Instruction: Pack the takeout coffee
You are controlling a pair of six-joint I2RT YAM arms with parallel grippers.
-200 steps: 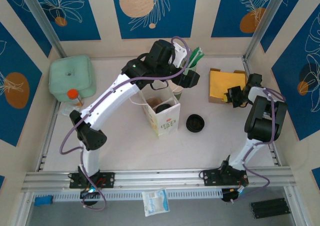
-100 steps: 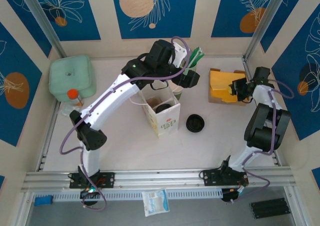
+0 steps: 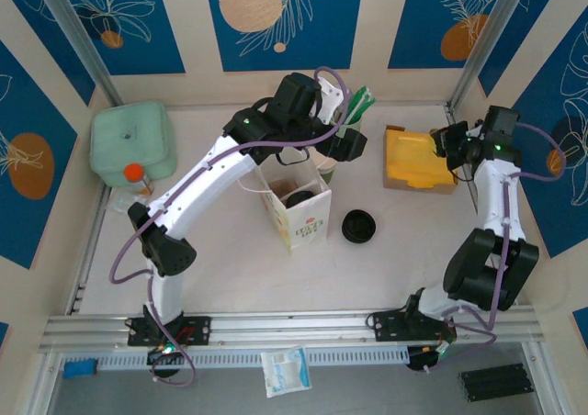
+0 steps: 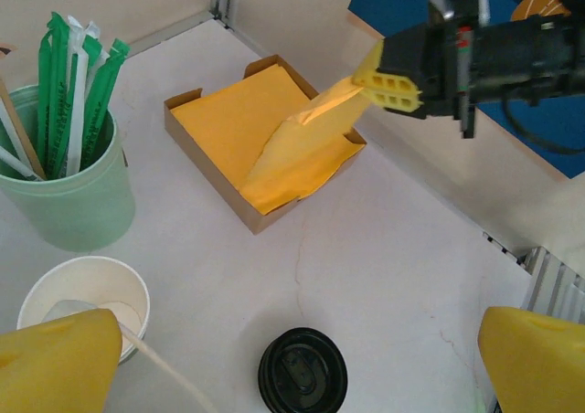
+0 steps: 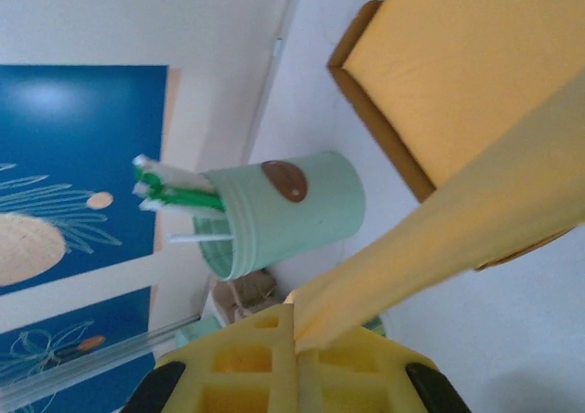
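Note:
A small white paper cup (image 4: 87, 294) stands open, without a lid, beside the straw cup; it also shows from above (image 3: 322, 165). A round black lid (image 4: 302, 374) lies loose on the table (image 3: 358, 225). My left gripper (image 4: 297, 372) hovers open above that lid, its yellow fingers (image 4: 55, 363) wide apart; from above it sits by the bag (image 3: 344, 144). My right gripper (image 5: 297, 335) is shut on a yellow napkin (image 5: 439, 230), lifted off the stack (image 4: 320, 125). In the top view the right gripper (image 3: 452, 144) is at the napkin box.
A white paper bag (image 3: 296, 208) stands open mid-table with something dark and round inside. A mint-green cup of straws (image 4: 64, 185) stands behind the white cup. A cardboard box of yellow napkins (image 3: 413, 158) sits back right. A green container (image 3: 133, 140) is back left.
My right gripper has swung back and to the right, raising one yellow napkin off the stack in the box. The left arm has stayed still.

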